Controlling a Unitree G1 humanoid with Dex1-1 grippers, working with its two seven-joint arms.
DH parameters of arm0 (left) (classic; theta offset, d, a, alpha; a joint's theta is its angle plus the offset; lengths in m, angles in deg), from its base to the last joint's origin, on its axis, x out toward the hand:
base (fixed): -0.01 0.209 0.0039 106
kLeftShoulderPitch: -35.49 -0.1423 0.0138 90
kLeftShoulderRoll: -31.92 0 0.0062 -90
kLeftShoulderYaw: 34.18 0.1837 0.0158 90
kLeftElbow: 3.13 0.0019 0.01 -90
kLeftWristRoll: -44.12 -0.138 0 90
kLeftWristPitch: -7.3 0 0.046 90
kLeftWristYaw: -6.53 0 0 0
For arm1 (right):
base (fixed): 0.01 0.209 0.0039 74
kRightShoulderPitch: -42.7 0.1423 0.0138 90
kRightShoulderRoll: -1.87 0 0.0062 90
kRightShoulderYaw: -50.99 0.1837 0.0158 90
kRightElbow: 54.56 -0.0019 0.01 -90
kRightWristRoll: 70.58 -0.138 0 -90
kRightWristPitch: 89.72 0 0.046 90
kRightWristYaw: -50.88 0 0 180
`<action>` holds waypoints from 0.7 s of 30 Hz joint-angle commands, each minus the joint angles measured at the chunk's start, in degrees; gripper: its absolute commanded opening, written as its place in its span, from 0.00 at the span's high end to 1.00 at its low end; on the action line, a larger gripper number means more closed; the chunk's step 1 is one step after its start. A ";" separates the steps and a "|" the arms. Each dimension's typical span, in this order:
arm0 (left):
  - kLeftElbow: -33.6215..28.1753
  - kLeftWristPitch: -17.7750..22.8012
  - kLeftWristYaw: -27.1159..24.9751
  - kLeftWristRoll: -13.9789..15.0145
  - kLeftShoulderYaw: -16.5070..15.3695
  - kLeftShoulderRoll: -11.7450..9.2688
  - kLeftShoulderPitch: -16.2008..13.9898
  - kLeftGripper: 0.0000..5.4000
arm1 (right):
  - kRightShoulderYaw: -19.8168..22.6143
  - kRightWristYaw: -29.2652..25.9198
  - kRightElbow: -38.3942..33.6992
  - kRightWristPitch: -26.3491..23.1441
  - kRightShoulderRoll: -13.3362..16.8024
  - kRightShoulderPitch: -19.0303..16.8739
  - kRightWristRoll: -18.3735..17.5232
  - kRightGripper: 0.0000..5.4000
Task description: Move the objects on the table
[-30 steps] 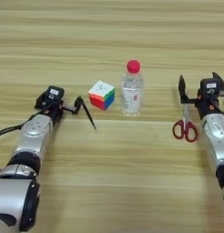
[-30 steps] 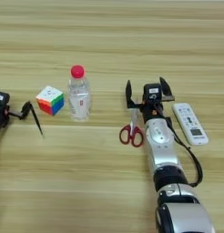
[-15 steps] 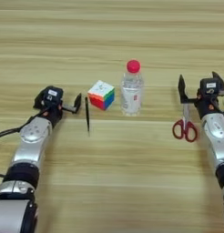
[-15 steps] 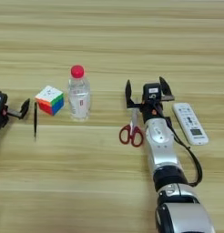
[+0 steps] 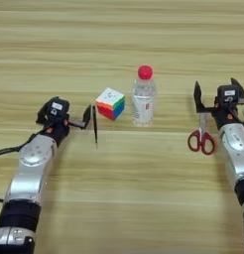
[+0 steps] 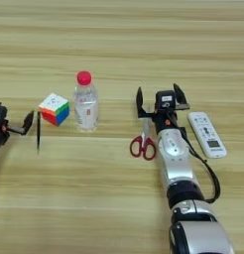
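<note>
A clear bottle with a red cap (image 5: 143, 101) stands upright at the middle of the table (image 5: 124, 198). The multicoloured cube (image 5: 110, 103) sits just left of it. A thin black stick (image 5: 94, 126) lies pointing away from me, close by the right finger of my left gripper (image 5: 64, 116), which is open with nothing between its fingers. Red-handled scissors (image 5: 202, 140) lie at the right, handles toward me. Their blades reach under my right gripper (image 5: 217, 94), which is open wide over them.
A white remote control (image 6: 207, 134) lies right of my right gripper. My two forearms run down the left and right sides of the picture.
The black stick has swung from slanting to lying straight, its near end moving left. The left gripper has risen and shifted a little. The right arm, scissors, bottle and cube have not moved.
</note>
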 commanded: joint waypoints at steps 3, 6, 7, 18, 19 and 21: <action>-4.78 4.39 -0.95 -0.75 3.40 1.63 -2.93 0.00 | -0.06 0.11 0.09 -0.45 -0.03 0.95 0.16 0.00; -5.31 5.09 -1.19 -1.18 5.02 2.37 -4.01 0.00 | -0.08 0.14 0.10 -0.43 -0.05 0.97 0.19 0.00; -5.32 5.23 -1.21 -1.31 5.30 2.56 -4.09 0.00 | -0.08 0.15 0.10 -0.42 -0.06 0.97 0.19 0.00; 0.59 3.21 0.18 -3.73 6.65 3.16 -2.85 0.00 | -0.14 0.25 -0.38 -0.48 -0.16 0.77 0.24 0.00; 1.22 2.95 0.41 -3.87 6.46 3.00 -2.61 0.00 | -0.14 0.25 -0.43 -0.49 -0.16 0.76 0.25 0.00; 2.66 2.56 1.03 -4.19 6.16 2.73 -2.16 0.00 | -0.15 0.24 -0.50 -0.51 -0.16 0.73 0.26 0.00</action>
